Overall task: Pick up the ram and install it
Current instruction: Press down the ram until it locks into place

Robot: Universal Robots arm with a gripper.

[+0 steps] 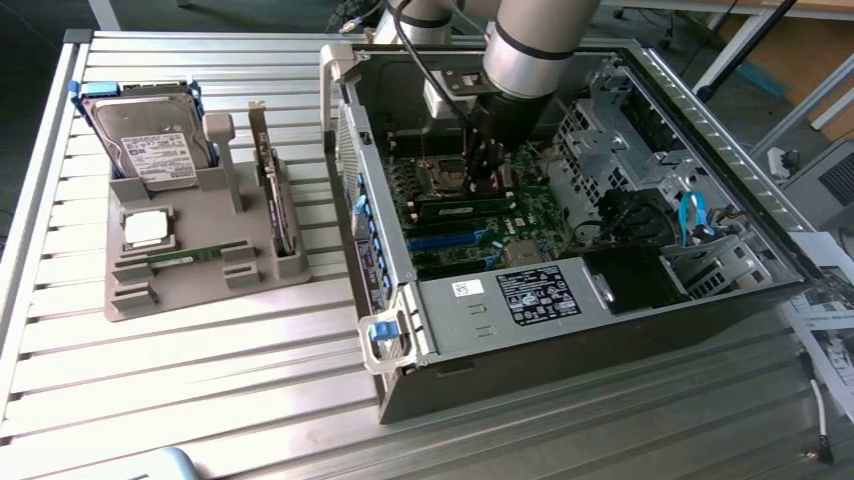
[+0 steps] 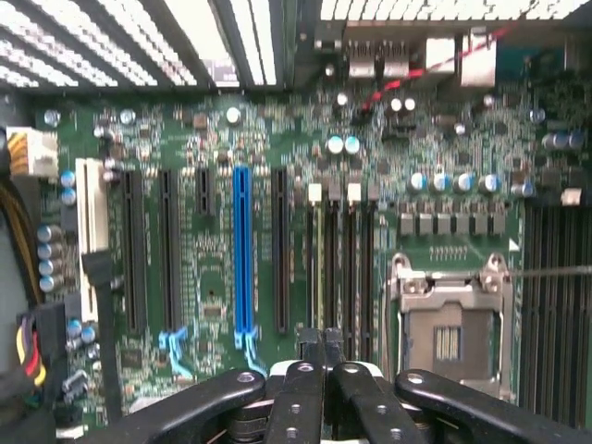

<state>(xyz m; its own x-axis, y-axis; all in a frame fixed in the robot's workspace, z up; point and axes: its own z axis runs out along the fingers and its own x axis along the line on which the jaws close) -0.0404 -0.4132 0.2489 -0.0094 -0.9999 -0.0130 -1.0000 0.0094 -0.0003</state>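
A slim green ram (image 1: 461,209) stands in one of the motherboard's memory slots inside the open PC case (image 1: 400,300). In the wrist view this ram (image 2: 320,268) appears edge-on as a thin greenish strip between the black slots. My gripper (image 1: 478,185) hangs right above it, beside the processor socket (image 1: 447,175). In the wrist view the gripper (image 2: 320,342) is shut, its black fingertips pressed together over one end of the stick. Whether they touch it I cannot tell. A second ram (image 1: 187,257) lies in the grey holder (image 1: 134,300) outside the case.
The holder also carries a hard drive (image 1: 154,140), a square silver processor (image 1: 144,228) and an upright dark expansion card (image 1: 274,200). The empty socket (image 2: 444,333) and a blue expansion slot (image 2: 242,250) flank the memory slots. Drive cages and cables (image 1: 687,215) crowd the case's right side.
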